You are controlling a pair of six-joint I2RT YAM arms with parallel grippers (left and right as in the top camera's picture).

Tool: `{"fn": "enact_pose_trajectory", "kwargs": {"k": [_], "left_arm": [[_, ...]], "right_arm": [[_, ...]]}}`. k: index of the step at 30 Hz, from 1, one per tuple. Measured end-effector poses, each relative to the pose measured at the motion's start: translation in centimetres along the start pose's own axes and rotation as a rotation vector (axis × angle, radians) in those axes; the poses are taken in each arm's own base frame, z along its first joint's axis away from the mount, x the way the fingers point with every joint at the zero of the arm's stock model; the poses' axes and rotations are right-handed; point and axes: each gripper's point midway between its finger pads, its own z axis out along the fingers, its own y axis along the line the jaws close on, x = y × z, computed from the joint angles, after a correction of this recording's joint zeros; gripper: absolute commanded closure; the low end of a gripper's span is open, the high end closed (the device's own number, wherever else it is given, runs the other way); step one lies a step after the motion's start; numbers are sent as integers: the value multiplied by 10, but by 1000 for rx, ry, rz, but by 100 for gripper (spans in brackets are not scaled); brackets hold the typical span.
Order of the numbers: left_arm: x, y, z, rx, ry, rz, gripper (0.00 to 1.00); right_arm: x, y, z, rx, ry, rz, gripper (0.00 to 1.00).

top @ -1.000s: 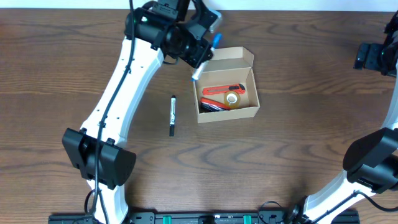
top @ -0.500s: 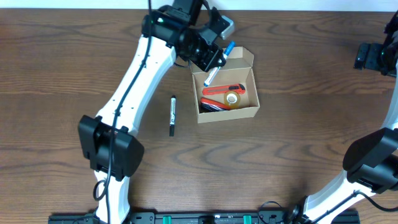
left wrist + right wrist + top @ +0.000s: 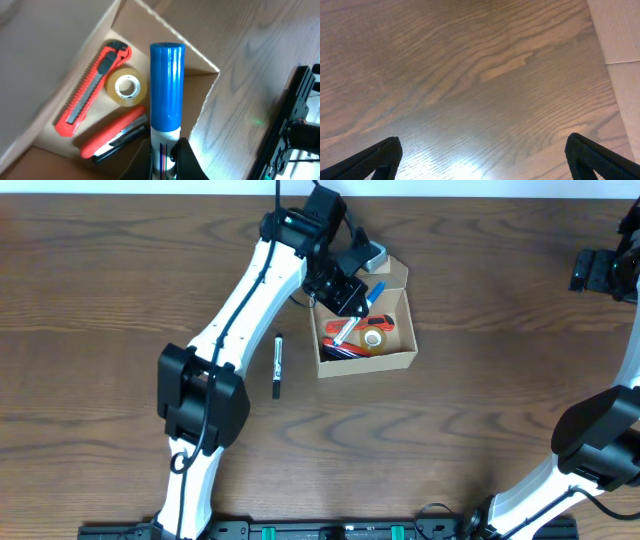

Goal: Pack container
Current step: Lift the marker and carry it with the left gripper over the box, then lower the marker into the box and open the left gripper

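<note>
The container is an open tan cardboard box at the table's centre, lid flap folded back. It holds a red box cutter, a tape roll and a red-and-black item. My left gripper is shut on a white marker with a blue cap and holds it over the box's inside, white end pointing down into it. In the overhead view the marker slants into the box. My right gripper is open and empty over bare wood at the far right.
A black marker lies on the table left of the box. The right arm stays at the right edge. A pale surface edge shows at the right of the right wrist view.
My left gripper has moved right and down with the blue-capped marker, from the box's back left corner to over its inside. The right arm has not moved.
</note>
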Motion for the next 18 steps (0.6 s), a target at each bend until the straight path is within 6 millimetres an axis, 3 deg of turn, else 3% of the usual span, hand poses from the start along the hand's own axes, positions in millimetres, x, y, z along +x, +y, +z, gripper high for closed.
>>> {"fn": "enact_pose_trajectory", "kwargs": {"k": [11,18], "left_arm": [[17,21,38,32,81,-49,94],[21,26,46,34,100,-61,94]], "right_arm": [[0,0,0,0,0,0,1],[0,0,0,0,0,0,1]]}}
